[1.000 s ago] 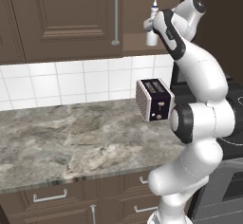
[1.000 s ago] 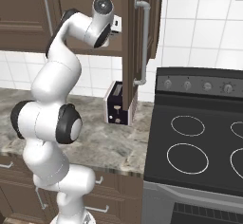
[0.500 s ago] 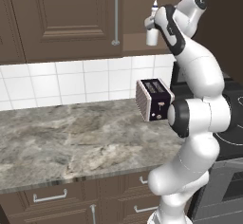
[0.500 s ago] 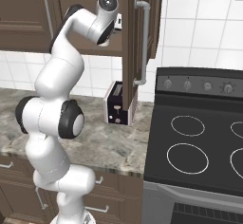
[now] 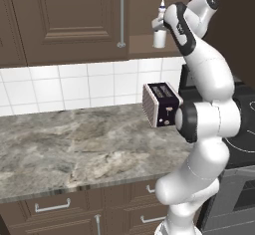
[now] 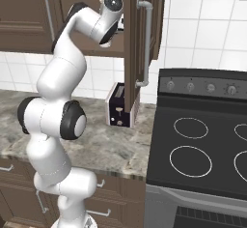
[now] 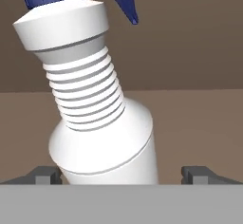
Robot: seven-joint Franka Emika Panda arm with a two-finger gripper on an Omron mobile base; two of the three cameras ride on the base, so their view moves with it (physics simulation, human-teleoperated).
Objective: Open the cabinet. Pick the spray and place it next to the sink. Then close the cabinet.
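Since the earlier frame the arm has reached slightly further up and into the open cabinet (image 5: 149, 35), bringing the pincer (image 7: 122, 174) closer around the spray (image 5: 160, 26). Spray stands on the cabinet shelf, long axis upright, nozzle on top; in the hand view it leans, ribbed neck and blue trigger toward the upper left. Pincer wide open, fingertips (image 7: 45, 174) flanking the bottle body, not gripping; toaster (image 5: 161, 103) on the worktop (image 5: 74, 144) below.

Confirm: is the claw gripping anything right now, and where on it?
Nothing held. The claw is open, its fingertips standing clear on either side of the small white plastic spray bottle, around its upper body, inside the dark brown wooden wall cabinet.
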